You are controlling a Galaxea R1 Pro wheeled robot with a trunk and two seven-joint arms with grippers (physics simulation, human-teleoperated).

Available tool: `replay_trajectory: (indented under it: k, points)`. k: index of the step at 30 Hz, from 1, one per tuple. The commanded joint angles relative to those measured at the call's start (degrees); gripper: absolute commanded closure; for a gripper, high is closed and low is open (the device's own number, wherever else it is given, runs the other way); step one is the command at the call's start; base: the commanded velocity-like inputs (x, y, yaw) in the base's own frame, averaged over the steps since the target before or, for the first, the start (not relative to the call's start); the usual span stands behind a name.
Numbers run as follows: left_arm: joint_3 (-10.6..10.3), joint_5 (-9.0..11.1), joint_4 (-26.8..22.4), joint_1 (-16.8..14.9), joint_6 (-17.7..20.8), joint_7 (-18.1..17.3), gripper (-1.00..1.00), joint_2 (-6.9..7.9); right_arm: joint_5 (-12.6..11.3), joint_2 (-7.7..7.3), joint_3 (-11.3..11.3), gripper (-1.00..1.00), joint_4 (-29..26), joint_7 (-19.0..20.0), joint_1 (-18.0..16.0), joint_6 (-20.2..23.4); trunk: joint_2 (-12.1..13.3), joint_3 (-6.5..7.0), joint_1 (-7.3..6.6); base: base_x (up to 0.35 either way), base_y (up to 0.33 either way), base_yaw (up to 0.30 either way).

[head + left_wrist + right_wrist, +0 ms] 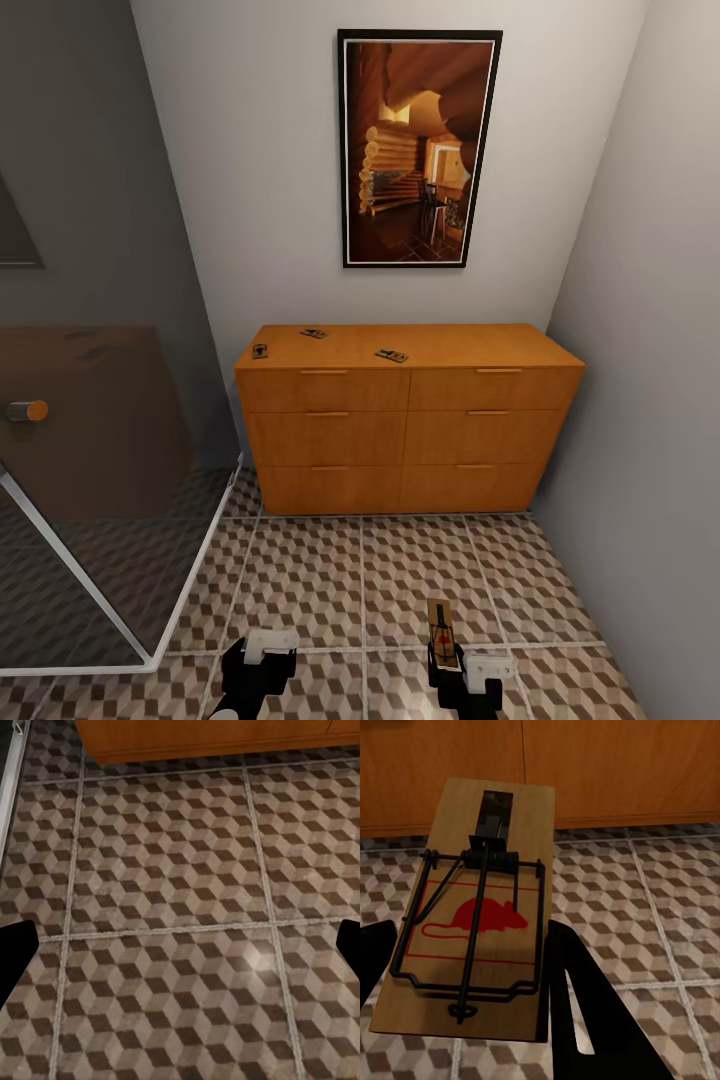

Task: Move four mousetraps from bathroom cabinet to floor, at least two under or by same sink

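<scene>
The orange-brown cabinet point(410, 420) stands against the far wall, all drawers closed. On its flat top lie three mousetraps point(260, 351) point(314, 333) point(391, 355). A further mousetrap point(480, 915), a tan board with dark wire and a red mouse mark, sits between the fingers of my right gripper point(471, 937), which is shut on it. In the head view this mousetrap point(441, 625) sticks forward from the right gripper point(442, 655), low over the bathroom floor point(400, 570). My left gripper point(180, 945) is open over bare cube-patterned tiles, with nothing between its fingers point(15, 964).
A glass shower enclosure point(100, 480) with a white frame fills the left side, its lower rail running along the tiles. A grey wall point(650, 400) closes the right side next to the cabinet. A framed picture point(418, 148) hangs above the cabinet. Open tile floor lies between me and the drawers.
</scene>
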Motion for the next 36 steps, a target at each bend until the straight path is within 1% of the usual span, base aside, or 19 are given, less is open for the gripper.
replay_trajectory:
  k: [1, 22, 27, 33, 36]
  points:
    - [-0.22, -0.04, 0.01, -0.04, -0.13, 0.43, -1.0, 0.03, 0.45, 0.01, -0.13, 1.0, 0.04, -0.28, -0.04, -0.12, -0.03, -0.05, 0.0, 0.0, 0.0, 0.0]
    - [-0.39, -0.04, 0.36, -0.06, -0.27, 0.34, -1.0, 0.03, 0.44, 0.04, -0.13, 1.0, 0.04, -0.28, -0.04, -0.12, -0.03, -0.05, 0.0, 0.0, 0.0, 0.0]
    - [-0.36, -0.05, 2.59, -0.08, -0.23, 0.33, -1.0, 0.01, 0.45, 0.02, -0.13, 1.0, 0.04, -0.28, -0.03, -0.12, -0.03, -0.05, 0.0, 0.0, 0.0, 0.0]
    - [-0.27, -0.09, 6.47, -0.04, -0.29, 0.33, -1.0, -0.04, 0.47, 0.04, -0.13, 1.0, 0.04, -0.28, -0.03, -0.12, -0.03, -0.05, 0.0, 0.0, 0.0, 0.0]
    - [-0.24, -0.1, 7.27, -0.04, -0.3, 0.34, -1.0, -0.05, 0.45, 0.03, -0.13, 1.0, 0.04, -0.28, -0.03, -0.12, -0.03, -0.05, 0.0, 0.0, 0.0, 0.0]
